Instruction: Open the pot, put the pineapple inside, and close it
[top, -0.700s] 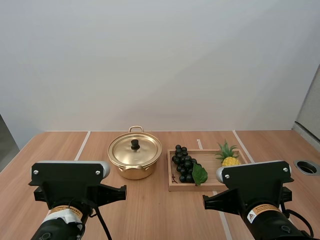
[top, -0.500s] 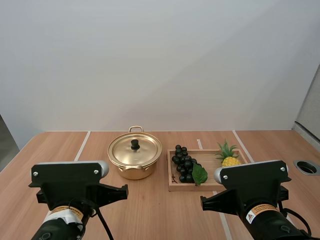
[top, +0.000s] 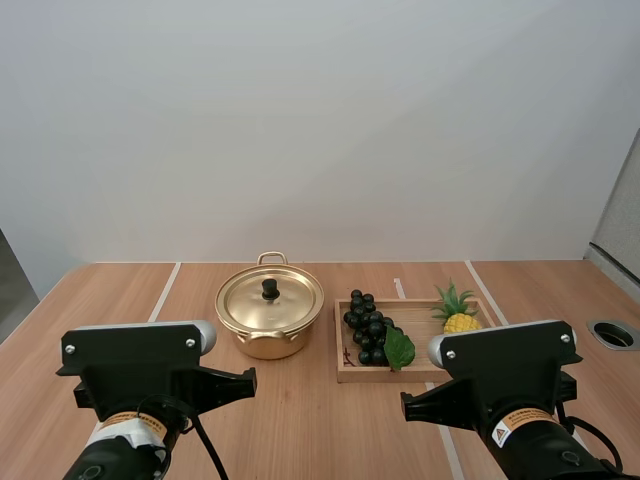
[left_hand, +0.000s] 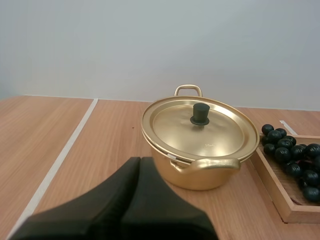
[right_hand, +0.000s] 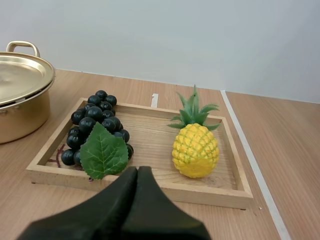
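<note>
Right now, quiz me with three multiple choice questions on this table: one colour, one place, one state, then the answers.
1. The pot is: A gold, B silver, C black.
2. The pineapple sits: A in the pot, B in the wooden tray with the grapes, C in a gripper.
3. The lid is: A beside the pot, B in a gripper, C on the pot.
Answers: A, it shines gold; B, it stands in the tray beside the grapes; C, it rests on the rim, left gripper and right gripper both shut.

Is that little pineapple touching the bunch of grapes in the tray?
Apart. The right wrist view shows a bare strip of the wooden tray between the pineapple and the grapes.
</note>
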